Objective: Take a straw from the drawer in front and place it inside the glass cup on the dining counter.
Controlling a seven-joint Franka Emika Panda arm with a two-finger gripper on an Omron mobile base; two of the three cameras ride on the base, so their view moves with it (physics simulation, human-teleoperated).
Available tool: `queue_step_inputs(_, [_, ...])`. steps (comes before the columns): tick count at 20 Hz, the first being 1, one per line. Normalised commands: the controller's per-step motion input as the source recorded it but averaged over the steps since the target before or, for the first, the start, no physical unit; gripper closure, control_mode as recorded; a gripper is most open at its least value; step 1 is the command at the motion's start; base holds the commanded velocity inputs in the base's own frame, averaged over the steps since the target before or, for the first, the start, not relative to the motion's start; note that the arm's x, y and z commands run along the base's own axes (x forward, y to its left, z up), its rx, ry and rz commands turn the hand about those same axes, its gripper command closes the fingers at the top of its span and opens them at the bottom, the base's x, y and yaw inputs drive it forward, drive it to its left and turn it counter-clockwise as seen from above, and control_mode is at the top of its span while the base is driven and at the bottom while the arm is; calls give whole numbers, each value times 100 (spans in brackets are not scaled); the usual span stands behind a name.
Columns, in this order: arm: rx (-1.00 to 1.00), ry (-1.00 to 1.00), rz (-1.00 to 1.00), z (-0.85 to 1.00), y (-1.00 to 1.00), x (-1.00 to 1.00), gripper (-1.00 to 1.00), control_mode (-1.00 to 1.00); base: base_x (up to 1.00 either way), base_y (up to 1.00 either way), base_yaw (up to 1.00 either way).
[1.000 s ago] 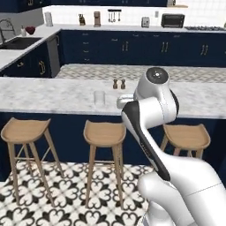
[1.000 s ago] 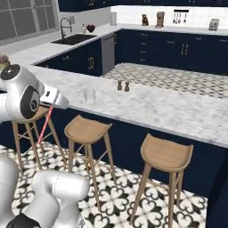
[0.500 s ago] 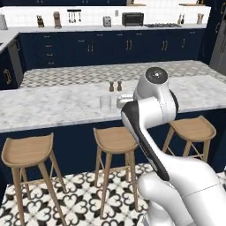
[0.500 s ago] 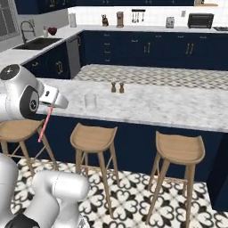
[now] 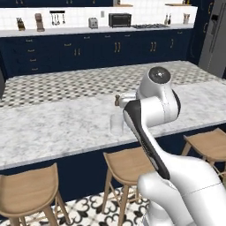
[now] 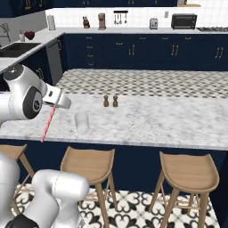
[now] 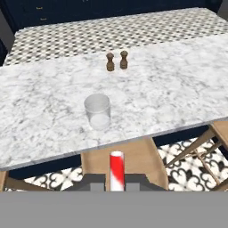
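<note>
My gripper [image 7: 116,181] is shut on the red-pink straw [image 7: 116,171], which points ahead from between the fingers. From the right base camera the straw [image 6: 48,124] hangs slanting down from the gripper [image 6: 57,101], short of the counter's near edge. The clear glass cup [image 7: 97,111] stands upright on the white marble dining counter [image 7: 178,89] close to that edge, ahead of the straw tip and slightly left. The cup [image 6: 82,122] stands ahead and just left of the straw. In the left base view the cup [image 5: 116,123] is partly behind my arm. The drawer is out of view.
Two small brown shakers [image 7: 110,62] [image 7: 124,59] stand on the counter beyond the cup. Tan wooden stools [image 6: 89,162] [image 6: 191,171] sit under the counter's near side. Navy cabinets [image 6: 133,51] and a worktop with appliances line the far wall.
The whole picture has shifted as the base drove: the counter and cup are nearer and more in front. The straw stays held in the gripper.
</note>
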Motion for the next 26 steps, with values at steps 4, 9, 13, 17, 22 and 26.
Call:
queue_step_inputs(4, [0,0,0,0,0,0,100,100,88,36,-11])
queue_step_inputs(9, [4,6,0,2,1,25,100,-100,40,12,0])
queue_step_inputs(13, [18,5,16,12,-4,59,100,-100,0,0,0])
queue_step_inputs(17, [24,0,40,8,-9,51,100,-100,0,0,0])
queue_step_inputs(22, [21,0,44,0,-1,59,100,-100,0,0,0])
queue_step_inputs(26, [24,-2,37,0,0,60,100,-100,0,0,0])
